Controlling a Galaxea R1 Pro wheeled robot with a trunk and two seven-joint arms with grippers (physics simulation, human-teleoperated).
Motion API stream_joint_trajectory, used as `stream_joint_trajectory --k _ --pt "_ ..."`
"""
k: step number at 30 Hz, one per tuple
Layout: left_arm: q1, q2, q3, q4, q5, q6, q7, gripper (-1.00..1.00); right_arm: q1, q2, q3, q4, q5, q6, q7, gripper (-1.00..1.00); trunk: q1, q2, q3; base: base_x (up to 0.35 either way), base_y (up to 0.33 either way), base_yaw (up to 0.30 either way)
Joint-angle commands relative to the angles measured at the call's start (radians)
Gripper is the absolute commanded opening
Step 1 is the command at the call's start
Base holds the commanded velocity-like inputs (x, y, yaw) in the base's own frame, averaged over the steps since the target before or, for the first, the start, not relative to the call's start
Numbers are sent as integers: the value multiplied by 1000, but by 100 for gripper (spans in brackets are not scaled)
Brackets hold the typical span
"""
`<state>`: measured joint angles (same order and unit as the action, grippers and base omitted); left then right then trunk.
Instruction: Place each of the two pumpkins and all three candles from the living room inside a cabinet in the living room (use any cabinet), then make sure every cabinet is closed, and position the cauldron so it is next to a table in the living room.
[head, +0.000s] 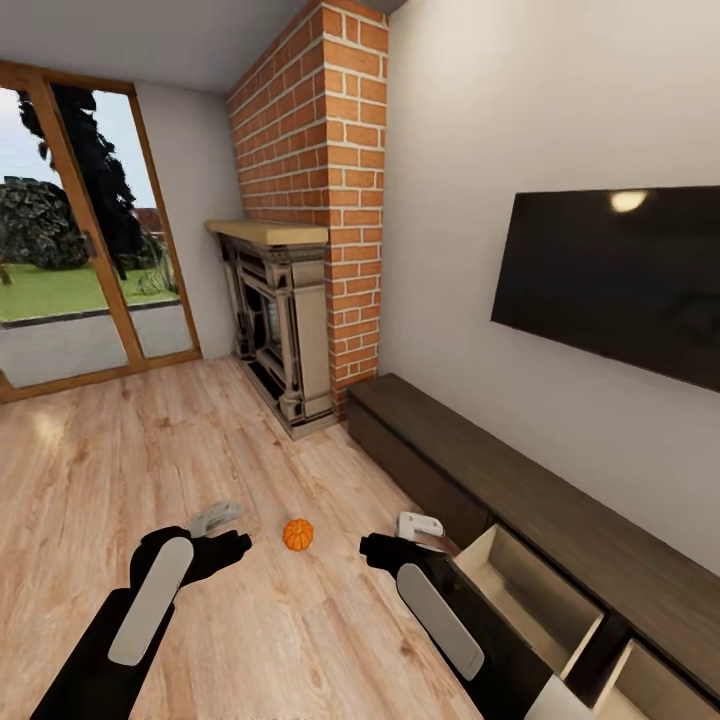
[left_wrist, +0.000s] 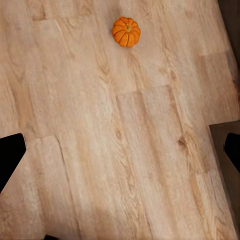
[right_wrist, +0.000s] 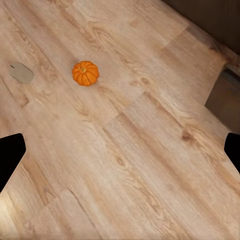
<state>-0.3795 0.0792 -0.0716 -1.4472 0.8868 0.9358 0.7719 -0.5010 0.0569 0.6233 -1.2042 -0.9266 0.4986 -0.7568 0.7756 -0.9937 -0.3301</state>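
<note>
Early in the task, by the look of it: 1 pumpkin (head: 297, 534) sits on the wood floor (head: 150, 450), between the two arms and a bit ahead of them, not touched by either. The cabinet (head: 560, 510) runs along the right wall under the TV (head: 620, 280); 2 drawers are pulled out at its near end, the nearer-to-fireplace one (head: 525, 590) shows a pale interior w/ nothing visible inside, the other is cut off by the frame edge. So nothing stowed yet as far as visible; drawers to close later. Count: pumpkins 1 of 2, candles 1 of 3, cauldron 0, open drawers 2. Left hand (head: 215, 520) and right hand (head: 420, 525) both hover above the floor, holding nothing; wrist views put the finger tips at the far frame edges w/ bare floor between, so both read as spread wide. Brick fireplace (head: 285, 330) in the corner, glass door (head: 70, 230) beyond.
</note>
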Motion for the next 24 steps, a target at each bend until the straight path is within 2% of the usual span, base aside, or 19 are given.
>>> stream_joint_trajectory --k 1,24 --pt "-1 1 -2 -1 9 1 10 100 -1 0 1 -1 -6 3 -8 100 4 -8 -5 0 0 284" --pt "-1 -1 -2 1 9 1 12 100 -2 0 1 3 -6 3 -7 100 92 -169 -77 0 0 290"
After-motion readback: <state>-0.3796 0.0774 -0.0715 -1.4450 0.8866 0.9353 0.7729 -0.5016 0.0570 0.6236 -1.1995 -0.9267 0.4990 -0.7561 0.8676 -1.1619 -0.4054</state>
